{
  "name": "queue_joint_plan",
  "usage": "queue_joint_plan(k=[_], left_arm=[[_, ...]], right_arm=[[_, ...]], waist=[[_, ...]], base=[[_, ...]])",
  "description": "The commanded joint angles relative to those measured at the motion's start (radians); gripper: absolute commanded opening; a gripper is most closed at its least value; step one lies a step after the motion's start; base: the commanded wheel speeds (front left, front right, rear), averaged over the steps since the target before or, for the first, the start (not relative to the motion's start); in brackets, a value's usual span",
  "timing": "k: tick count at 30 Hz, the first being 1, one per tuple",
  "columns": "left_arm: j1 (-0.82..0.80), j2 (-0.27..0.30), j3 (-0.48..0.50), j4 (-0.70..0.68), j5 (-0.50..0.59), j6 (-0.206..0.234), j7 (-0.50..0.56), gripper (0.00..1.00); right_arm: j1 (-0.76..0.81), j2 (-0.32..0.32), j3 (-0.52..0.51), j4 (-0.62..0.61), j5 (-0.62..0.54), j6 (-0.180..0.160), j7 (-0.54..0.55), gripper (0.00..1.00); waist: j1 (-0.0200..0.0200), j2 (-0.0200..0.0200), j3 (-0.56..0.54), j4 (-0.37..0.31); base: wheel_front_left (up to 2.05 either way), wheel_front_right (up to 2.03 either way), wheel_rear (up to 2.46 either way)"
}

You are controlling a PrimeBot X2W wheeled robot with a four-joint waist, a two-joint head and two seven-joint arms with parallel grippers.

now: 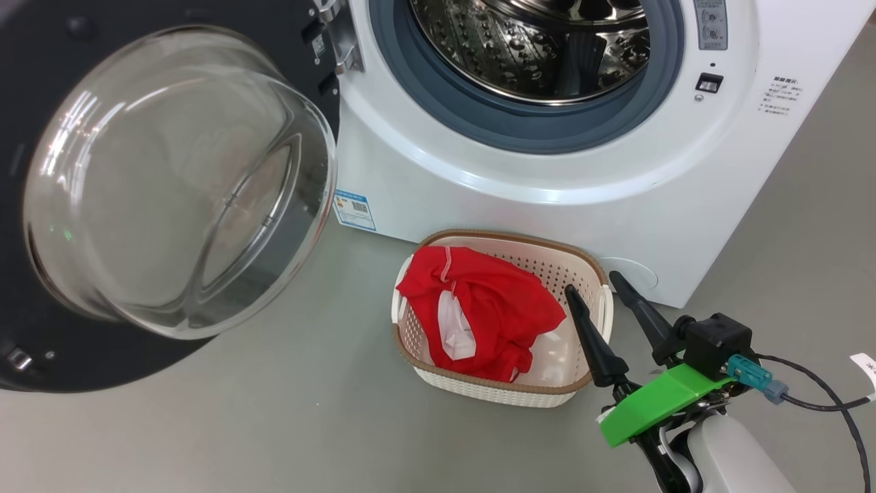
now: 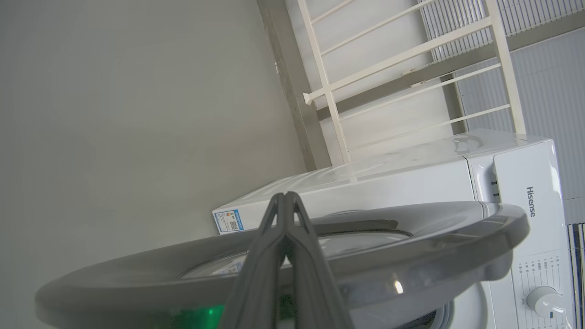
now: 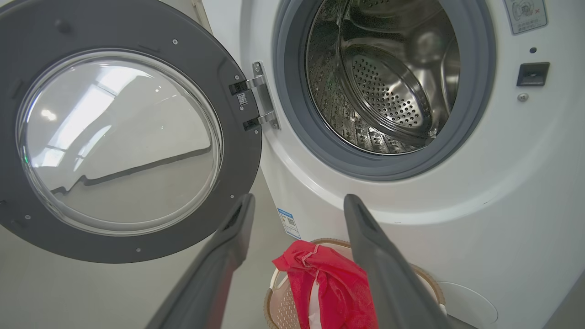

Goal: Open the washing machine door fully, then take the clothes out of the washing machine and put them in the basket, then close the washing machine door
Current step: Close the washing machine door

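Clearly, "Hisense" marks the washing machine (image 2: 516,183)

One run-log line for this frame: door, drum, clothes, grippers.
door open | drum no clothes seen | clothes in basket | left gripper shut | right gripper open, empty

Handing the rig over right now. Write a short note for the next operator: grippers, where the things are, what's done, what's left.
Left gripper: fingers shut, empty, by the outer side of the washing machine door; contact unclear.
Right gripper: open, empty, near the right end of the basket.
Things: the door stands wide open. The red clothes lie in the basket, on the floor in front of the washing machine. The visible part of the drum holds no clothes.
Done: door opened, clothes in the basket.
Left: close the door.
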Motion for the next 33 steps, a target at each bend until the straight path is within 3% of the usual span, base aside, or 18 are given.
queue_joint_plan(k=[1, 17, 33], left_arm=[[-0.015, 0.055, 0.005, -0.023, 0.003, -0.021, 0.041, 0.0], [0.097, 0.031, -0.02, -0.217, -0.066, -0.056, 0.309, 0.0], [0.284, -0.007, 0.003, -0.614, -0.14, 0.077, 0.41, 0.0]], right_arm=[[-0.012, 0.011, 0.02, -0.024, -0.011, 0.002, -0.005, 1.0], [0.015, 0.008, 0.018, -0.032, 0.008, 0.002, -0.005, 1.0], [0.038, 0.008, 0.015, -0.043, 0.019, 0.002, -0.005, 1.0]], waist=[[0.0, 0.0, -0.007, 0.002], [0.0, 0.0, -0.048, -0.001], [0.0, 0.0, -0.068, -0.035]], base=[[0.0, 0.0, 0.0], [0.0, 0.0, 0.0], [0.0, 0.0, 0.0]])
